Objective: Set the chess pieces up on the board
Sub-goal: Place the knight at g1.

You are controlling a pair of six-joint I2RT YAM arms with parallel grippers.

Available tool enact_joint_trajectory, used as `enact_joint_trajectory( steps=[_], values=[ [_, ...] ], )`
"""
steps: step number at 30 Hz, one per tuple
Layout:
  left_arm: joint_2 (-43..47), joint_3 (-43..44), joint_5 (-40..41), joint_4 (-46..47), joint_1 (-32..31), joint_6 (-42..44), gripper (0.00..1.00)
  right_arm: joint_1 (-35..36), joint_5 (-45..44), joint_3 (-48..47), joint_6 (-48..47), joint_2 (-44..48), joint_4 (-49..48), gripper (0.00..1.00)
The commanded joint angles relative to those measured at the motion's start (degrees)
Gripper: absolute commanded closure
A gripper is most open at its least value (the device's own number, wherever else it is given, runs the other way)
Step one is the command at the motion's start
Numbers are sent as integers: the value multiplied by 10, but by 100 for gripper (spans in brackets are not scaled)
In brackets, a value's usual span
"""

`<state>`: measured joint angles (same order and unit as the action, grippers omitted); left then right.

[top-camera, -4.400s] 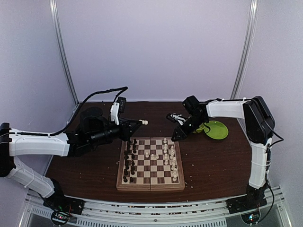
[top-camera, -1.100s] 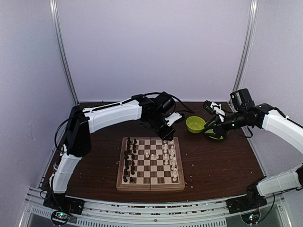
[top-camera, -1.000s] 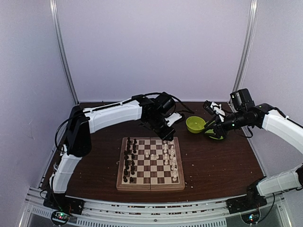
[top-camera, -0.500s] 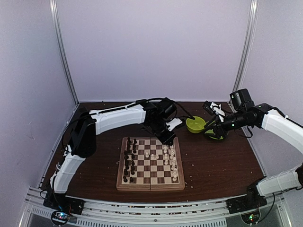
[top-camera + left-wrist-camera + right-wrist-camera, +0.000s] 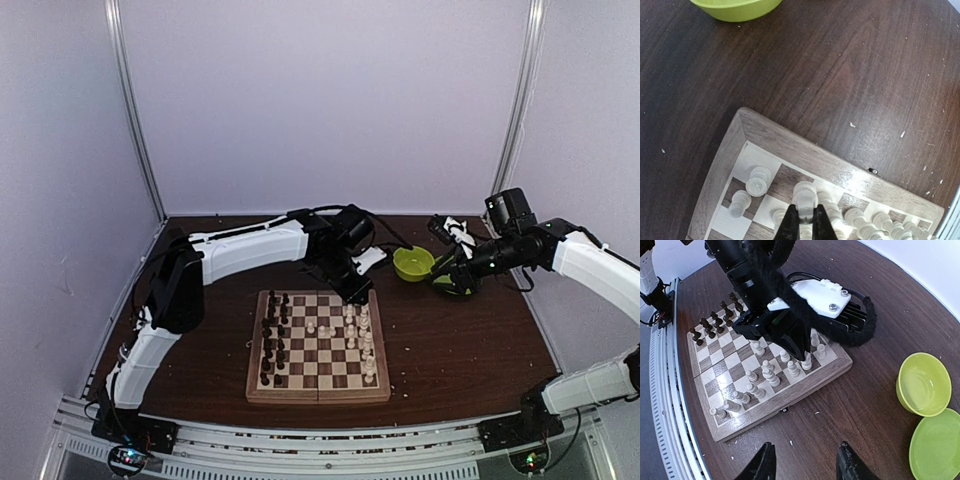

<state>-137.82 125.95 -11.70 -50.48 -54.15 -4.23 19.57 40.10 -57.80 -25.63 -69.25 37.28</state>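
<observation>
The wooden chessboard [image 5: 318, 347] lies at the table's middle, dark pieces [image 5: 272, 335] in its left columns and cream pieces [image 5: 362, 335] in its right columns. My left gripper [image 5: 358, 294] reaches over the board's far right corner and is shut on a cream piece [image 5: 805, 195], held just above or on a square near the border; contact with the board cannot be told. The right wrist view shows the same piece [image 5: 806, 361] under the left fingers. My right gripper [image 5: 446, 272] hovers open and empty over the table, right of the board [image 5: 805, 382].
A green bowl [image 5: 413, 263] and a green plate [image 5: 455, 285] sit behind and right of the board; both show in the right wrist view [image 5: 922, 384], [image 5: 937, 445]. White crumbs [image 5: 852, 125] dot the dark table [image 5: 460, 340].
My left arm moved a short way right, from above the middle of the far edge to the board's far right corner and lowered a good way with the cream piece. My right arm withdrew to the right by the plate and holds still.
</observation>
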Motion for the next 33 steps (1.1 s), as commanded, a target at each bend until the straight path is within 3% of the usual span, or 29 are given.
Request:
enact_joint_trajectory(
  steps=[1, 24, 33],
  values=[
    [-14, 16, 8, 26, 1, -9, 100, -3, 5, -14, -8, -3, 6, 59],
    [-22, 16, 28, 26, 1, -18, 100, -2, 7, -15, -12, -8, 10, 59],
    [-15, 15, 19, 26, 1, -17, 92, -2, 8, -18, -16, -13, 16, 59]
  ],
)
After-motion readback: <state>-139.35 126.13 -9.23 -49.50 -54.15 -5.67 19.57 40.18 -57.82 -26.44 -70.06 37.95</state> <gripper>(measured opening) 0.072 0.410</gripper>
